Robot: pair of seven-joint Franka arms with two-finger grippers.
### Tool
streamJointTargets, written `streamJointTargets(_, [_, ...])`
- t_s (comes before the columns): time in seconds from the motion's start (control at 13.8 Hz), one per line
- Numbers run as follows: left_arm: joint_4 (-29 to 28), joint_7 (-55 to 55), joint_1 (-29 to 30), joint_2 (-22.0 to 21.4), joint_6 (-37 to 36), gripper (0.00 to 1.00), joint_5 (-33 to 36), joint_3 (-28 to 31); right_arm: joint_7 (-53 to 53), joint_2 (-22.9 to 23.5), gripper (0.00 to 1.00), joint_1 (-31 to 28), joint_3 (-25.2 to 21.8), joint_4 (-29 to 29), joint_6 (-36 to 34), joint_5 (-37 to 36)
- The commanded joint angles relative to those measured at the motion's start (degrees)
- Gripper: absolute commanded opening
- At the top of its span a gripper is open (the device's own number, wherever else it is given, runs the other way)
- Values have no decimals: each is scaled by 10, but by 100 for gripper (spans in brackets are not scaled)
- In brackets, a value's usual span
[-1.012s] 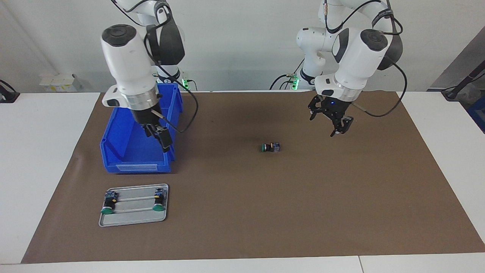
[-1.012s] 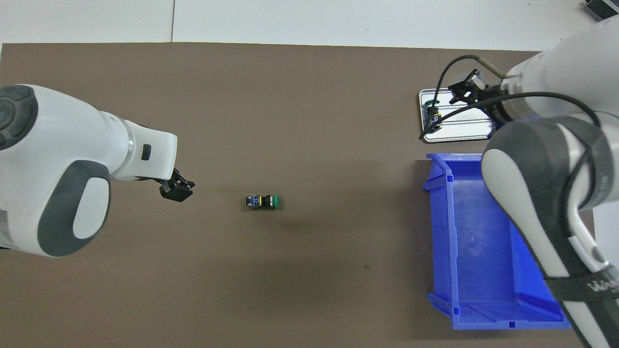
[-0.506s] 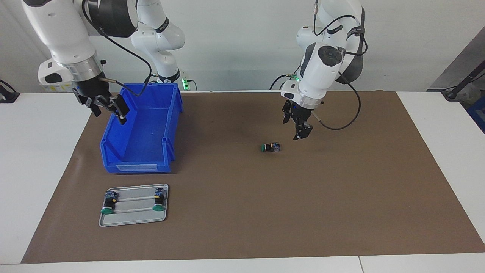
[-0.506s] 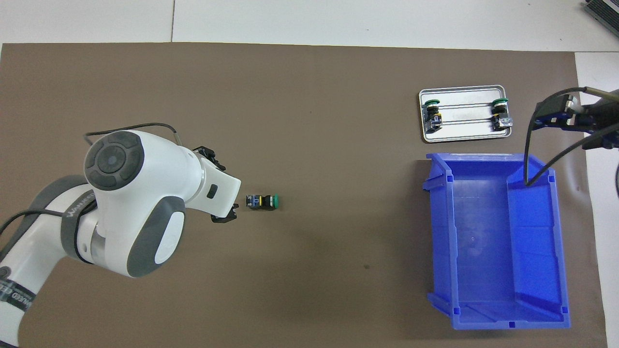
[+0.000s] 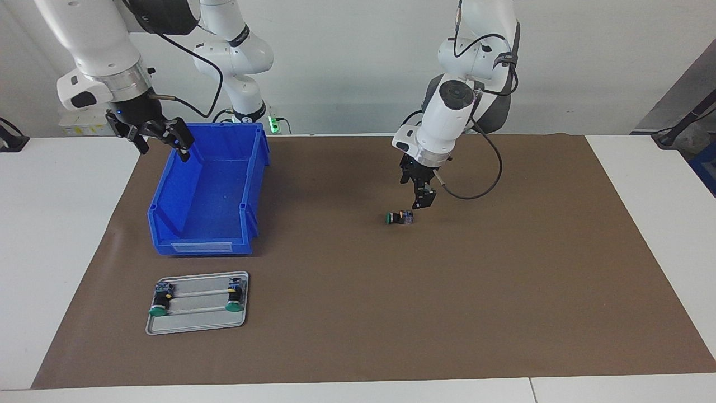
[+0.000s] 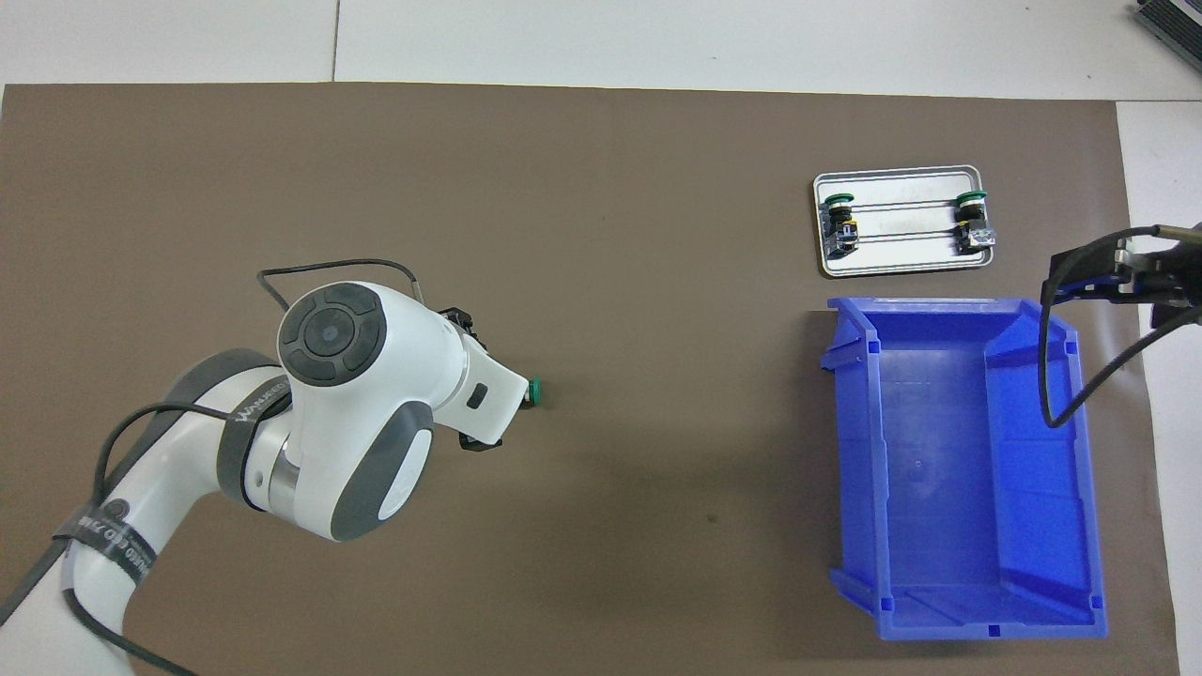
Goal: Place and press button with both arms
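Note:
The button [image 5: 400, 218] lies on its side on the brown mat near the table's middle, green cap toward the right arm's end. In the overhead view only its green cap [image 6: 534, 391] shows past the left arm's wrist. My left gripper [image 5: 418, 197] hangs open just above the button's base end, fingers pointing down, holding nothing. My right gripper [image 5: 160, 144] is open and empty in the air, over the rim of the blue bin [image 5: 201, 246] at the right arm's end of the table.
A metal tray [image 5: 196, 319] lies farther from the robots than the bin, with two more green-capped buttons [image 5: 159, 305] [image 5: 235, 299] on it. In the overhead view the tray [image 6: 901, 258] sits above the empty bin [image 6: 948, 451].
My left arm has swung in from its end of the table and come down over the button. My right gripper has risen and moved out over the bin's rim.

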Motion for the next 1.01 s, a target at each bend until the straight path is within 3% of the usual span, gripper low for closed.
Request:
streamJointTargets(0.0, [-4, 6, -28, 25, 30, 93, 13, 12, -65, -26, 100, -27, 2, -40, 9, 2])
streamJointTargets(0.29, [2, -30, -43, 68, 70, 93, 16, 13, -96, -10, 100, -45, 1, -8, 8, -3])
streamJointTargets(0.58, [2, -62, -51, 90, 91, 93, 22, 13, -116, -10, 100, -18, 9, -7, 2, -51])
streamJointTargets(0.94, [-5, -62, -49, 101, 96, 93, 35, 13, -78, -8, 100, -15, 10, 20, -37, 2])
